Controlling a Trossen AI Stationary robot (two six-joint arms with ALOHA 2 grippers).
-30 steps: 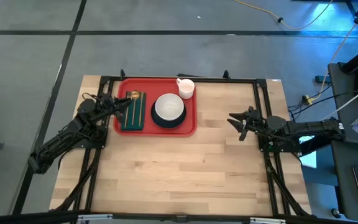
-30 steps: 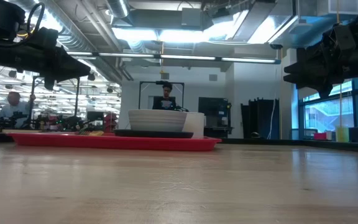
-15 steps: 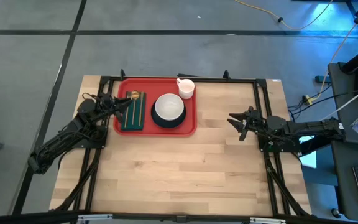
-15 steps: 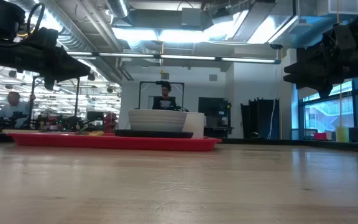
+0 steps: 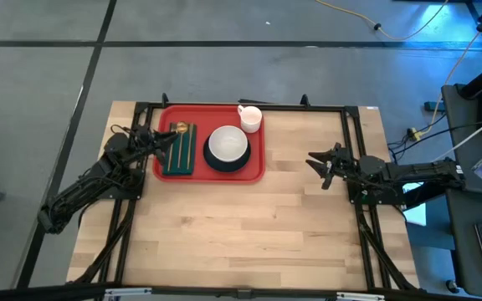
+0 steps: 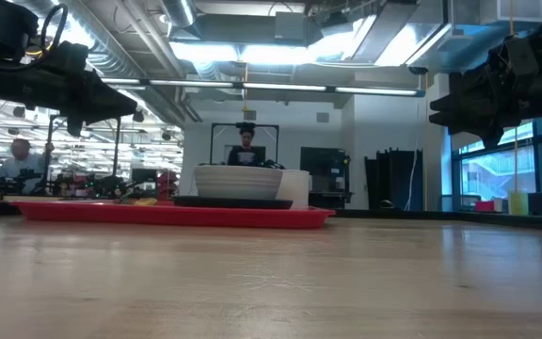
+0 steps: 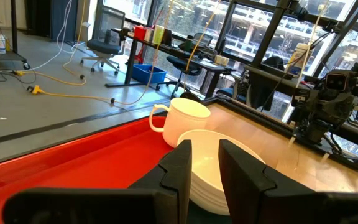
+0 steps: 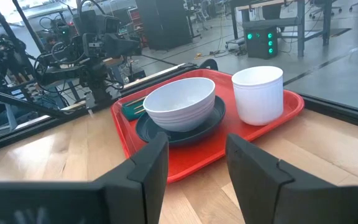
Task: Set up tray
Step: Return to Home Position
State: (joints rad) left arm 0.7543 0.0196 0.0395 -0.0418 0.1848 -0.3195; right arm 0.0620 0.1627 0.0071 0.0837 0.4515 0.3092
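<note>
In the high view the red tray [image 5: 212, 115] lay in the upper centre-left of the frame on the wooden table [image 5: 249, 226], its long axis running left to right across the picture. The left gripper [image 5: 171, 140] was by far the nearer: it hung over the tray's left end, above the green napkin [image 5: 176, 159], so the tray's load lay just ahead of it, toward picture right, and any retreat would go toward the lower left. Its fingers stood a narrow gap apart with nothing between them. The right gripper [image 5: 315, 160] waited well apart at centre right, fingers spread wider and also empty. Counted: one tray, one napkin, one white bowl [image 5: 227, 144] on one dark plate [image 5: 227, 165], one white mug [image 5: 251, 118], and gold cutlery [image 5: 182, 132] whose pieces could not be counted
</note>
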